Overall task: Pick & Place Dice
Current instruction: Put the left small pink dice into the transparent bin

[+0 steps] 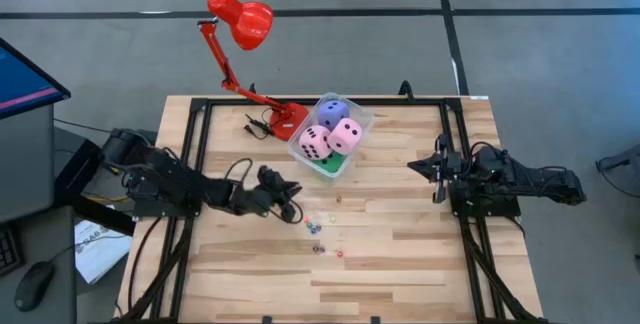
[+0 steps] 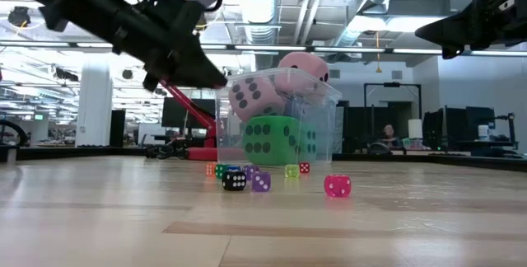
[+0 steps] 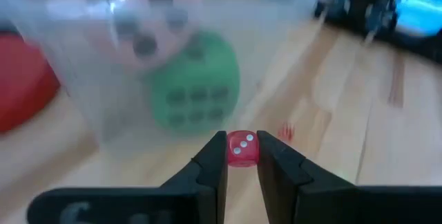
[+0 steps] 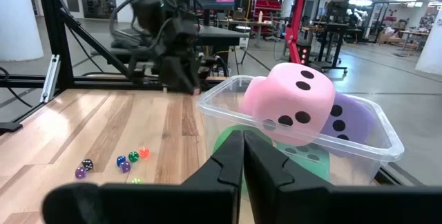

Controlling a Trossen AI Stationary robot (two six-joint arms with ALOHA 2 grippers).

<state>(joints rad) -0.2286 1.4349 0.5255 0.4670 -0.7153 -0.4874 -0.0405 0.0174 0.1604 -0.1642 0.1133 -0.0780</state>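
A clear plastic tub (image 1: 362, 122) stands at the table's far middle. It holds two pink dice (image 1: 345, 136), a purple-blue one (image 1: 332, 113) and a green one (image 2: 276, 139) underneath. Several tiny coloured dice (image 1: 315, 227) lie scattered on the wood on the near side of the tub. My left gripper (image 1: 296, 200) hovers above the table to the near left of the tub, shut on a tiny red die (image 3: 242, 149). My right gripper (image 1: 418, 167) waits shut to the right of the tub, with nothing in it. My left gripper pinches the tiny red die by two opposite faces (image 3: 232, 152) between its two fingertips, only at their free ends. The fingers point toward the tub. The die is lifted clear of the table, a three-pip face toward the wrist camera.
A red desk lamp (image 1: 240, 24) stands on its base (image 1: 290, 119) right beside the tub's left side, its arm leaning toward the far left. Black frame rails (image 1: 200, 164) run along the table's left and right sides. Bare wood lies toward the near edge.
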